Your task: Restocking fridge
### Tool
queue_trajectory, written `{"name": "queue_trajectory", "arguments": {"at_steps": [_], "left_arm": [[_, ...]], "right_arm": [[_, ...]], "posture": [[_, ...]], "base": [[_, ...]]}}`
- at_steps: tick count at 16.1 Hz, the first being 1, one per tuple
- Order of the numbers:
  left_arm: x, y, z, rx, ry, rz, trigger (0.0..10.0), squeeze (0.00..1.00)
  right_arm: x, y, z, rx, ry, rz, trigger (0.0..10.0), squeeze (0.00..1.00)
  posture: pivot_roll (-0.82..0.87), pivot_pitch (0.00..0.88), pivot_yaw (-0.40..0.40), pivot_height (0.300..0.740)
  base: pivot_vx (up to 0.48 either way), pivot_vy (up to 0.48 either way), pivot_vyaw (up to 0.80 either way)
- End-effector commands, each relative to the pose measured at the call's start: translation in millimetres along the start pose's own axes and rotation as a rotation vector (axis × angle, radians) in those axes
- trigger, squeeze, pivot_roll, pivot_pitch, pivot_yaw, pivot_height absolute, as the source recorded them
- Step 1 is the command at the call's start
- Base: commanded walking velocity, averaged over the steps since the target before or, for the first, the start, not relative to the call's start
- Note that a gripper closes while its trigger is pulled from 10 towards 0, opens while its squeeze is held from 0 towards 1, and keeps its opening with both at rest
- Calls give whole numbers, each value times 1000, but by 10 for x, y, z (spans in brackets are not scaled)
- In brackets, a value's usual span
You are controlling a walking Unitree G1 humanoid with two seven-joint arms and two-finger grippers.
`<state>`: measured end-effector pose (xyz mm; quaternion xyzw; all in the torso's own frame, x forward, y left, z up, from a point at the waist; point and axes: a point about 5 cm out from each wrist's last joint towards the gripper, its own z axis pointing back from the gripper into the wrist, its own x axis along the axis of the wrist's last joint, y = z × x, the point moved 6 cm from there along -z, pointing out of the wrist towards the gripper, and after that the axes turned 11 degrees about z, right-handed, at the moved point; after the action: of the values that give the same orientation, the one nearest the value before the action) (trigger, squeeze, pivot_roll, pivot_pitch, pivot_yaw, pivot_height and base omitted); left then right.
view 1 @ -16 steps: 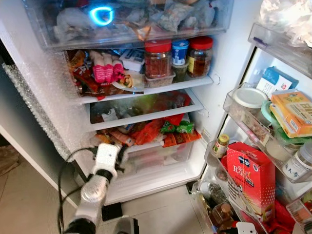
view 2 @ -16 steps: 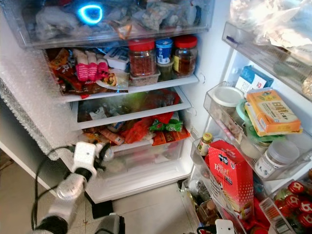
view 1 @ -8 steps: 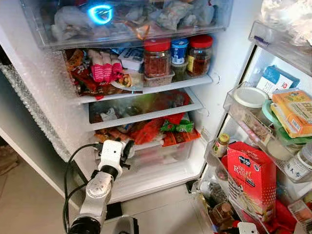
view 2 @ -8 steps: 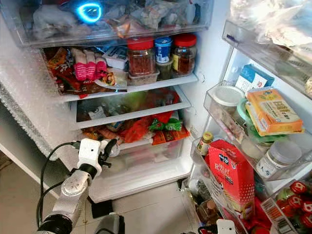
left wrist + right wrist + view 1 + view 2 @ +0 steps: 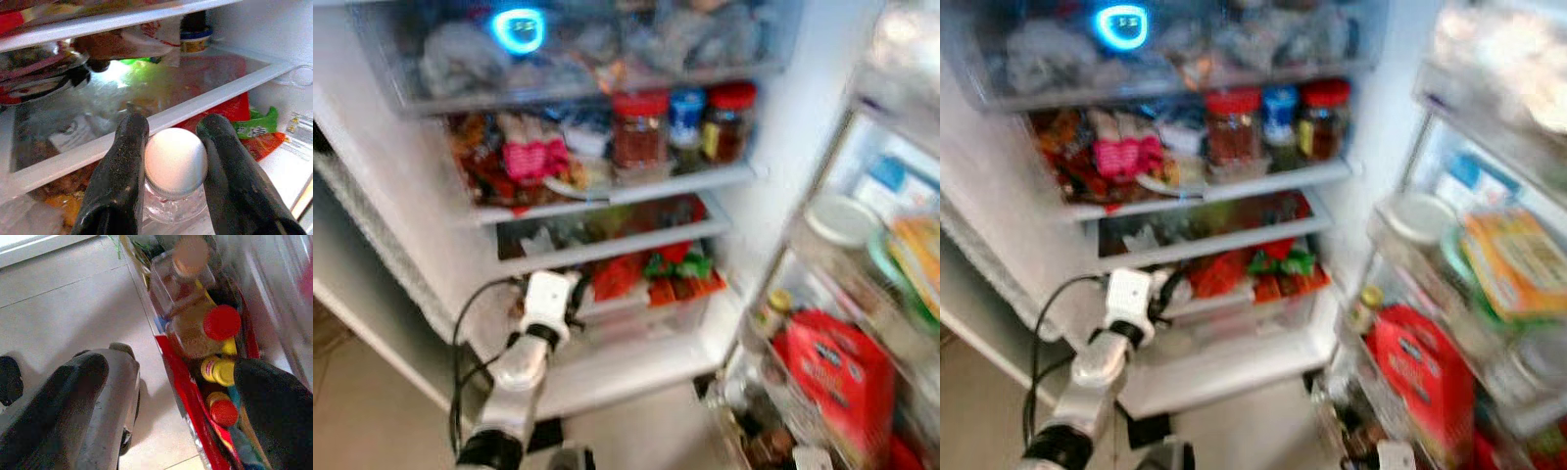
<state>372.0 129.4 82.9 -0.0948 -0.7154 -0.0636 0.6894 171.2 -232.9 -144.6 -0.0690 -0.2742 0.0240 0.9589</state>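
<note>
**Ana:** Left wrist view is giving the clearest look: the left tool [image 5: 175, 161] is gripping a small clear bottle [image 5: 175, 196] by its white cap [image 5: 176, 157], one black finger [image 5: 122, 176] pressing on each side. What are the head views showing?

**Ben:** Starting at the left, the silver left arm [image 5: 514, 377] is reaching up toward the open fridge [image 5: 391, 206], with the bottle sitting just in front of the lower glass shelf [image 5: 205, 98], at about the height of the red and green snack packets [image 5: 656, 274]. Both eye views are blurring, so finer detail is getting lost.

**Ana:** And further right?

**Ben:** Jars with red lids [image 5: 639, 127] are standing on the upper shelf, and the door racks [image 5: 842, 294] on the right are holding a red carton [image 5: 827, 377] and other boxes. Down low, the right tool [image 5: 171, 396] is hanging with its fingers spread wide and holding nothing, above the floor tiles [image 5: 73, 293] beside bottles [image 5: 220, 323] in the bottom door rack.

**Ana:** What are you worrying about?

**Ben:** The grip is sitting on a smooth round cap only, so the bottle could be slipping or tipping if it bumps the shelf's front edge. That shelf is looking crowded too; pushing in blind may be shoving packets out.
</note>
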Motion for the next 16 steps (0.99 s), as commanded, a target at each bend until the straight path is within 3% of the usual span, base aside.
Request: {"name": "queue_trajectory", "arguments": {"at_steps": [1, 12, 16], "left_arm": [[77, -12, -37, -7, -17, -12, 10000, 0], [157, -28, 26, -29, -42, -112, 10000, 0], [199, -4, 114, -58, -62, -238, 10000, 0]], "right_arm": [[-6, -15, 4, -7, -3, -19, 10000, 0], [-12, 9, 3, 13, 1, -7, 10000, 0], [-8, 20, 2, 19, 1, -8, 10000, 0]], "posture": [[57, 17, -3, 643], [61, 14, 2, 643], [64, 17, 3, 643]], "base": [[304, 0, 0], [307, 0, 0], [215, 0, 0]]}}
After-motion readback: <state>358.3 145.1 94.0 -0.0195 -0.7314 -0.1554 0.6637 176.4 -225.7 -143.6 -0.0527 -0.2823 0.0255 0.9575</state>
